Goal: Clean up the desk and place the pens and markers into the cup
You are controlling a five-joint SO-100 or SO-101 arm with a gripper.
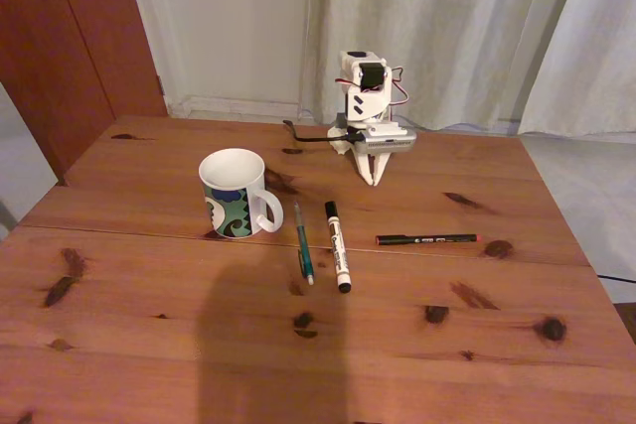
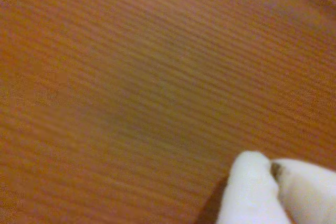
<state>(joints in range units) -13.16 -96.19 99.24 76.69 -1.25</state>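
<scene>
The white arm sits folded at the back of the desk [image 1: 149,325], its gripper [image 1: 373,178] pointing down with the tips just above the wood, fingers together and holding nothing. In the wrist view the white fingertips [image 2: 252,187] meet at the lower right over blurred wood grain. The cup [image 1: 237,194], white with a green, blue and black pattern, stands left of centre with its handle to the right. Right of it lie the teal-green pen [image 1: 303,242] and the white marker with black cap [image 1: 338,245]. Further right, the thin black pen with red tip [image 1: 427,239] lies crosswise.
A black cable [image 1: 303,136] runs from the grey unit above the gripper along the back of the desk. A dark shadow [image 1: 268,345] falls over the front middle. Curtains hang behind the desk and a brown door panel stands at the left.
</scene>
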